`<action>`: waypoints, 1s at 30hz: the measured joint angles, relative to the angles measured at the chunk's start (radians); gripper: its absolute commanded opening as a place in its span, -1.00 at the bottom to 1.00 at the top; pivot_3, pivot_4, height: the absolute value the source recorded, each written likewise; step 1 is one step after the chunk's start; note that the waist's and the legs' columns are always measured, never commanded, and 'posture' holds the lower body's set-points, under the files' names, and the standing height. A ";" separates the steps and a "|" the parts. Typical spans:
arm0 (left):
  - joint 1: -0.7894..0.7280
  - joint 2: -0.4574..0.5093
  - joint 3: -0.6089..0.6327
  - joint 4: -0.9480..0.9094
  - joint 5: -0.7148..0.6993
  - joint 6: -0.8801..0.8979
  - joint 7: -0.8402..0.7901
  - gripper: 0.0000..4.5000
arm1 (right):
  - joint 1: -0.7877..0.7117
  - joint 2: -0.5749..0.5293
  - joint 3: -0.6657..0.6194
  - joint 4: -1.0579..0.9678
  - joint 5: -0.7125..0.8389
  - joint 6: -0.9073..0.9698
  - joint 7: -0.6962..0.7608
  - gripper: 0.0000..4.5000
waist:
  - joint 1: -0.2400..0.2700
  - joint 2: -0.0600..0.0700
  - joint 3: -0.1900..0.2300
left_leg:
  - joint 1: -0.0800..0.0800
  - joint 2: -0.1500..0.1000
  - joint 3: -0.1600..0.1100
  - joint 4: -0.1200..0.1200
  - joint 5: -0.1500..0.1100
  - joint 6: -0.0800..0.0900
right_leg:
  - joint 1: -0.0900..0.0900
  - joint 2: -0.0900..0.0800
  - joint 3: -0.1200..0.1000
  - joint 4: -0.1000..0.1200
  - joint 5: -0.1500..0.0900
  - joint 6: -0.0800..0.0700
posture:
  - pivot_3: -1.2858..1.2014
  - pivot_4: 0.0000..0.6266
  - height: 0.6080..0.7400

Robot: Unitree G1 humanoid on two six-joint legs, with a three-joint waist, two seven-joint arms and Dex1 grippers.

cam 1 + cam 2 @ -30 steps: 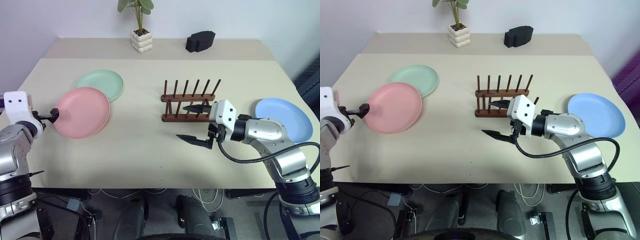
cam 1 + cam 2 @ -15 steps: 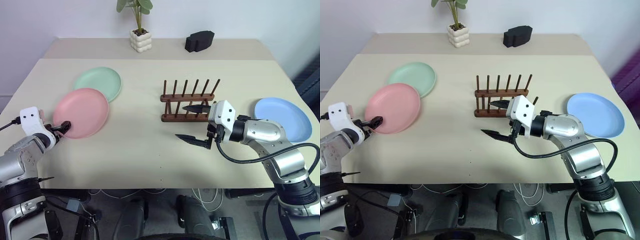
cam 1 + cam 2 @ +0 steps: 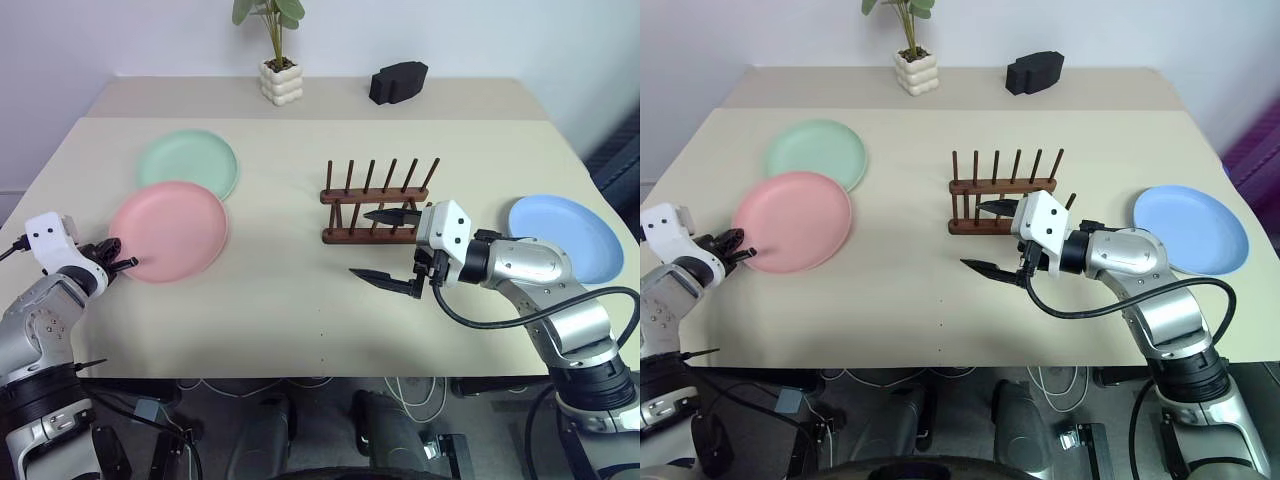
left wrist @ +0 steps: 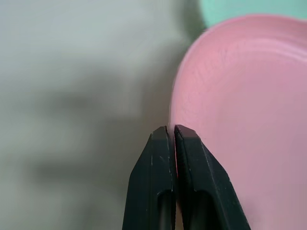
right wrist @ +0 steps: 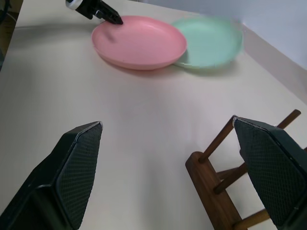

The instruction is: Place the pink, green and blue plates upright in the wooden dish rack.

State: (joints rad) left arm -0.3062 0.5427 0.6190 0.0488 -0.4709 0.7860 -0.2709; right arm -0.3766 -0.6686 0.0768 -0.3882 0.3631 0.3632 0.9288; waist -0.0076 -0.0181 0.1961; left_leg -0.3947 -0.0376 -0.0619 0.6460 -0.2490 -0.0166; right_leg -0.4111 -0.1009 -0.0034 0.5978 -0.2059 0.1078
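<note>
The left gripper [image 3: 118, 265] is clenched on the pink plate [image 3: 168, 231] at its eight-o'clock rim — the plate lies flat toward two o'clock from the fingertips. The right gripper [image 3: 388, 248] hangs spread wide and empty just before the wooden dish rack [image 3: 378, 199], which sits well apart at three o'clock — a long carry. The green plate [image 3: 187, 162] is behind the pink; the blue plate [image 3: 566, 238] lies far right.

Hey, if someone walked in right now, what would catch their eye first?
The pink plate at the table's left, its near rim pinched by the left gripper, overlapping the green plate behind it. Mid-table, the empty rack with the right gripper hanging open before it, and the blue plate far right.
</note>
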 measured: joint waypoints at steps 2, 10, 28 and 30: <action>-0.003 -0.001 0.001 -0.033 -0.016 -0.034 -0.009 -0.98 | -0.016 0.000 0.000 0.000 -0.007 0.000 0.000 1.00 | -0.001 0.000 0.000 | -0.001 0.000 0.000 0.000 0.000 0.000 | 0.000 0.000 0.000 0.000 0.000 0.000 | 0.03 -0.52 0.94; -0.243 0.073 -0.103 -0.196 -0.002 -0.110 0.009 -0.98 | -0.187 0.024 0.077 0.001 -0.105 -0.003 -0.032 1.00 | -0.002 -0.001 0.001 | -0.006 -0.001 0.000 0.000 0.001 -0.001 | -0.005 0.001 0.000 0.000 0.002 0.002 | 0.03 -0.52 0.94; -0.464 0.018 -0.342 -0.355 -0.011 0.052 0.079 -0.98 | -0.433 0.251 0.360 0.324 -0.638 -0.341 -0.276 1.00 | -0.009 -0.001 0.001 | -0.013 -0.003 0.002 0.001 0.005 -0.007 | -0.020 0.004 0.001 0.015 0.004 0.004 | 0.03 -0.52 0.94; -0.481 0.009 -0.353 -0.370 -0.020 0.076 0.085 -0.98 | -0.460 0.265 0.368 0.369 -0.680 -0.363 -0.301 1.00 | -0.009 -0.001 0.001 | -0.013 -0.003 0.002 0.001 0.005 -0.007 | -0.020 0.004 0.001 0.015 0.004 0.004 | 0.03 -0.52 0.94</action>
State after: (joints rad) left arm -0.7872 0.5512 0.2663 -0.3216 -0.4905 0.8620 -0.1861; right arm -0.8369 -0.4032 0.4446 -0.0188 -0.3168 0.0000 0.6273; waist -0.0170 -0.0196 0.1969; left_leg -0.4078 -0.0407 -0.0604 0.6474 -0.2443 -0.0235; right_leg -0.4308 -0.0969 -0.0022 0.6125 -0.2019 0.1116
